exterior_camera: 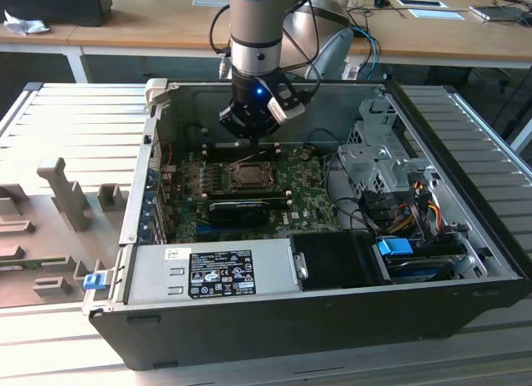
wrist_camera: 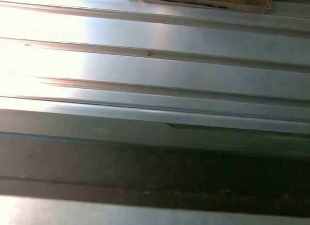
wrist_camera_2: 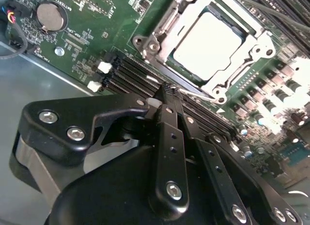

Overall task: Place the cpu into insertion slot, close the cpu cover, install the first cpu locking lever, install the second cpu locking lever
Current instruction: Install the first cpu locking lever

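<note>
The cpu [wrist_camera_2: 207,38] sits in the slot [wrist_camera_2: 162,28], with the cover [wrist_camera_2: 252,45] closed over its edges. The gripper [wrist_camera_2: 167,91] hovers just beside the socket, fingers together and empty. Judged from this, placement and cover are done; whether either lever is latched cannot be told.

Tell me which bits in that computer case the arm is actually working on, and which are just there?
Job:
cpu, lying in the slot
cover, down around the cpu
gripper, near the slot's edge

Just there:
memory slots
coin battery
power supply
drive cage
</note>
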